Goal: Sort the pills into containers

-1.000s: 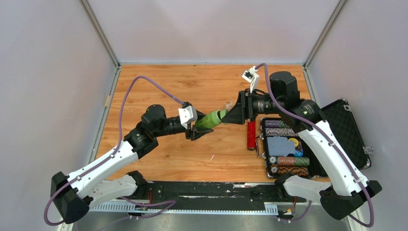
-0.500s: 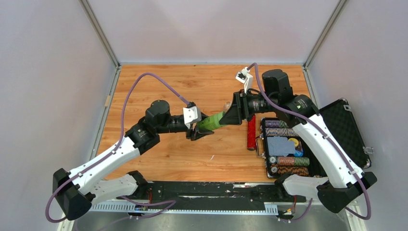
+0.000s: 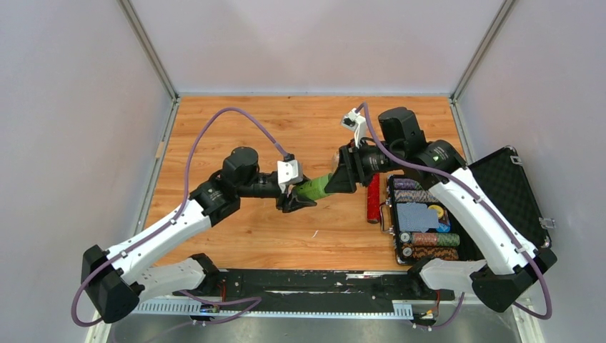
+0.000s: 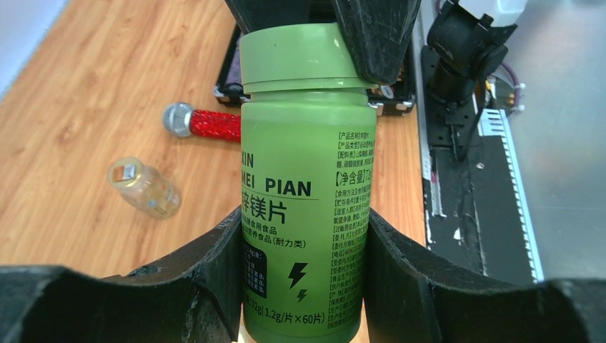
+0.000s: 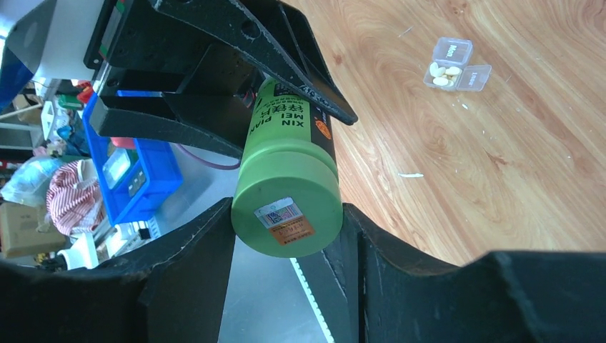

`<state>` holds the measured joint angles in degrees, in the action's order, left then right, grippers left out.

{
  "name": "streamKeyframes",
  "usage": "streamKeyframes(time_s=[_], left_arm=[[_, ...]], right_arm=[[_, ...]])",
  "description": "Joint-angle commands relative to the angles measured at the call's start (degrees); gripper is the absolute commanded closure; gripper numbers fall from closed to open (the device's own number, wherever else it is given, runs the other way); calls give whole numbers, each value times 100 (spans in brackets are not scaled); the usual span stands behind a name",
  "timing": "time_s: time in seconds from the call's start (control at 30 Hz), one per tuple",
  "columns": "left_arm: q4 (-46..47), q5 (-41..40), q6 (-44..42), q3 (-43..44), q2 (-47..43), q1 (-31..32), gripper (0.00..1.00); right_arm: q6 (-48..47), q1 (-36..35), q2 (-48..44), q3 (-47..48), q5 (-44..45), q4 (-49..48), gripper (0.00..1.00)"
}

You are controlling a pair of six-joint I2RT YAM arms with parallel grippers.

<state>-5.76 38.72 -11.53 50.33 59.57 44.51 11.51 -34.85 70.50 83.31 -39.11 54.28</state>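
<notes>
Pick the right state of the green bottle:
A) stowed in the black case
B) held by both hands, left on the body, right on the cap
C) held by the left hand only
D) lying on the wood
B: the left hand clamps the green bottle around its body, while the right hand closes on its cap.

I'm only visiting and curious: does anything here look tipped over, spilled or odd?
A small yellowish vial stands upright on the wooden table, near the red tube, which is lying flat. A few white flecks dot the wood by the tiny pill box.
</notes>
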Motion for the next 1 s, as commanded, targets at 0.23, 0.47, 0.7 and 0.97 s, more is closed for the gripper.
streamKeyframes(time_s=[0.23,0.47,0.7,0.97], left_arm=[[1094,668,603,386,40,58,100],[1868,-21,1020,51,-85,59,100],[1914,-415,1071,19,-49,58,100],[2112,-191,1553,18,31,58,100]], right_arm=[[59,-284,91,-348,53,-367,57],[1618,-343,-148,-752,577,-1195,61],[3105,-346,138,-482,1481,-617,66],[1513,-351,-309,-925,965,-1493,95]])
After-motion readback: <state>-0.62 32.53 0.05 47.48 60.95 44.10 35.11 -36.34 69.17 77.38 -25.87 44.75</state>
